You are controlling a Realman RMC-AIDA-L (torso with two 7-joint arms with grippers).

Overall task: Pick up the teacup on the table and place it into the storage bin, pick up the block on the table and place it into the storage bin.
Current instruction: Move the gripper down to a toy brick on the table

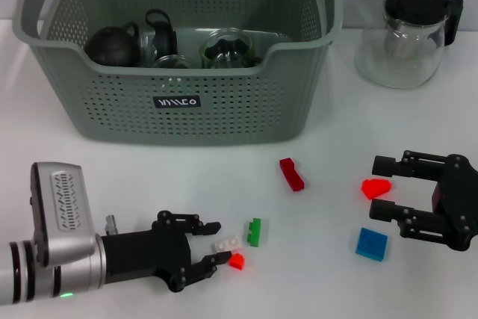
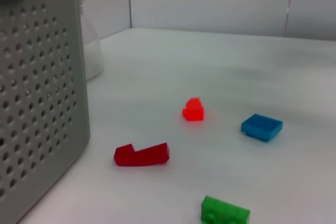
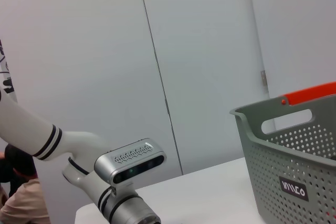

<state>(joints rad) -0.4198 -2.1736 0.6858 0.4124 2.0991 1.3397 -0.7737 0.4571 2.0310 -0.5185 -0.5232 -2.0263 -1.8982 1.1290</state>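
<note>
White tabletop fills the scene, with the grey-green storage bin (image 1: 179,110) at the back already holding dark teaware and glass pieces. No teacup stands on the table in the head view, so the block half of the task appears to be in hand.

Loose blocks lie in front of the bin. A small white block (image 1: 228,245) sits just beyond the fingertips of the left gripper (image 1: 213,248), with a small red block (image 1: 237,261) touching or nearly touching the lower fingertip and a green block (image 1: 255,231) just past the white one. The white block's long axis runs roughly along the line of the jaws' reach. The left gripper's jaws stand spread, with nothing between them; the arm lies low, reaching in from the robot's left nearly level with the table.

On the other side, a bright red block (image 1: 376,188) lies on the table well below the right gripper (image 1: 382,186) and its two parted fingers, which do not appear to have closed on it. A blue block (image 1: 371,244) rests near the bright red one, and a dark red block (image 1: 291,174) lies between the two arms, nearest the bin. A glass jug (image 1: 407,39) with black lid stands apart at the bin's right.

The left gripper seems placed for its own block; a short advance and a squeeze would likely secure it, but the right must first come down.
</note>
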